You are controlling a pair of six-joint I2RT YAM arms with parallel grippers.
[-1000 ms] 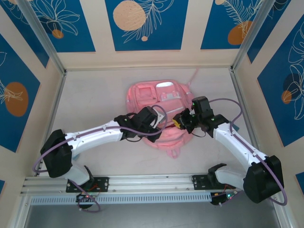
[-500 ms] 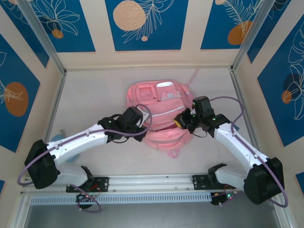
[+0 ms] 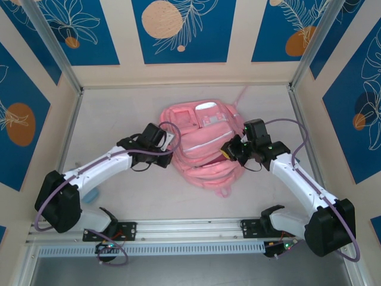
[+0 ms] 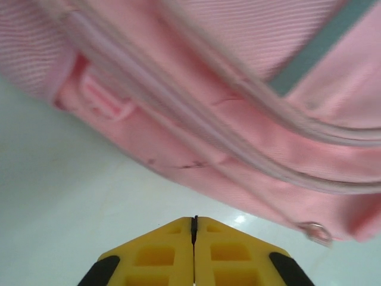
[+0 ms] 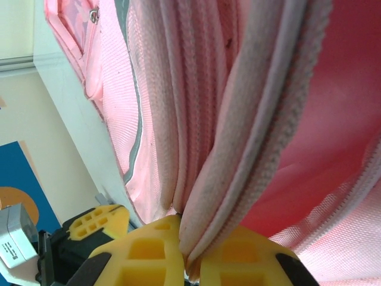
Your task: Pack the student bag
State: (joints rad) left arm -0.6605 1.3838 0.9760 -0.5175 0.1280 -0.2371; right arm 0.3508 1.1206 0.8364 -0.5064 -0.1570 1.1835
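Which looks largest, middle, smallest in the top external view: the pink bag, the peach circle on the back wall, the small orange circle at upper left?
1. student bag, clearly largest.
2. peach circle.
3. small orange circle.
Apparent size only; camera distances differ.

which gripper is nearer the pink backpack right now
Right. The right gripper is clamped on the zip edge of the pink backpack; the left gripper sits shut just beside it, not touching.
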